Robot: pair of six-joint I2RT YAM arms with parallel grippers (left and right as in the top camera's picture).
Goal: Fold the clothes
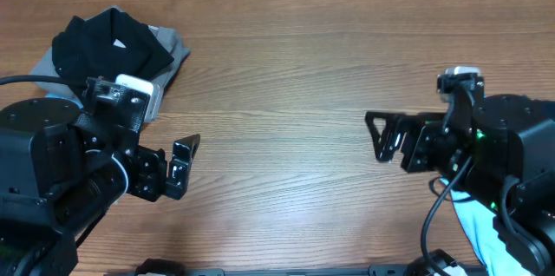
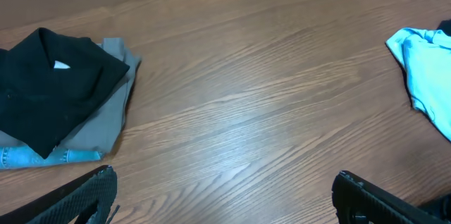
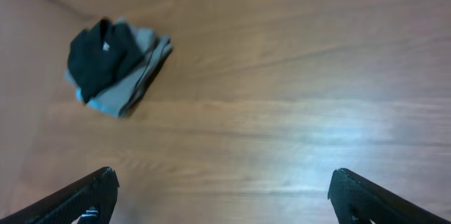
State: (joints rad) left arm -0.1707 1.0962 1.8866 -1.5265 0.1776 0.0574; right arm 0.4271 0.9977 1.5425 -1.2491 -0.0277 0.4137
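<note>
The black trousers (image 1: 108, 42) lie folded in a compact pile at the table's far left, white inner label (image 2: 62, 65) facing up. They rest on top of the grey shorts (image 1: 176, 53). The pile also shows in the left wrist view (image 2: 49, 86) and, blurred, in the right wrist view (image 3: 99, 58). My left gripper (image 1: 179, 167) is open and empty over bare wood, in front of and to the right of the pile; it shows in its wrist view (image 2: 222, 196). My right gripper (image 1: 379, 137) is open and empty at mid-right, far from the pile, fingers wide apart (image 3: 222, 192).
The grey shorts (image 2: 106, 122) stick out to the right of the trousers, with a light-blue strip (image 2: 42, 157) under their front edge. A light-blue T-shirt (image 1: 473, 220) lies crumpled at the front right under my right arm, also in the left wrist view (image 2: 426, 69). Bare wooden table (image 1: 286, 94) lies between the arms.
</note>
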